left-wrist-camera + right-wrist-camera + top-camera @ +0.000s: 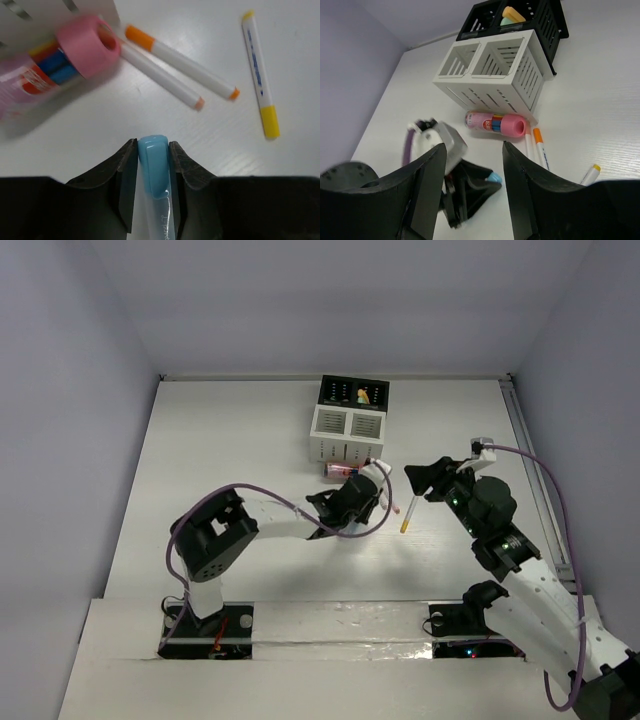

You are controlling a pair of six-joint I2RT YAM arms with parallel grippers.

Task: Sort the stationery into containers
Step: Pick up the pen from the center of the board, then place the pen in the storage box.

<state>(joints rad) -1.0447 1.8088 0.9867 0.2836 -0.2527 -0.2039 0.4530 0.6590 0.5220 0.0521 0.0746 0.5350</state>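
Observation:
My left gripper [366, 502] is shut on a blue-capped marker [153, 170], held low over the table just in front of the organiser. A fat pink cylinder [75, 55] lies against the white slotted box [347, 432], which joins a black box [353, 393] behind it. An orange-capped marker [182, 62], a white marker [160, 77] and a yellow-capped marker [260, 75] lie on the table beyond the left fingertips. My right gripper [425, 480] is open and empty, raised to the right of the markers. In the right wrist view the blue cap [494, 176] shows between the left jaws.
The black box holds orange and green pieces [512, 14]. The white box's two compartments [492, 55] look empty. The yellow-capped marker [405, 515] lies between the two grippers. A rail runs along the table's right edge [528, 450].

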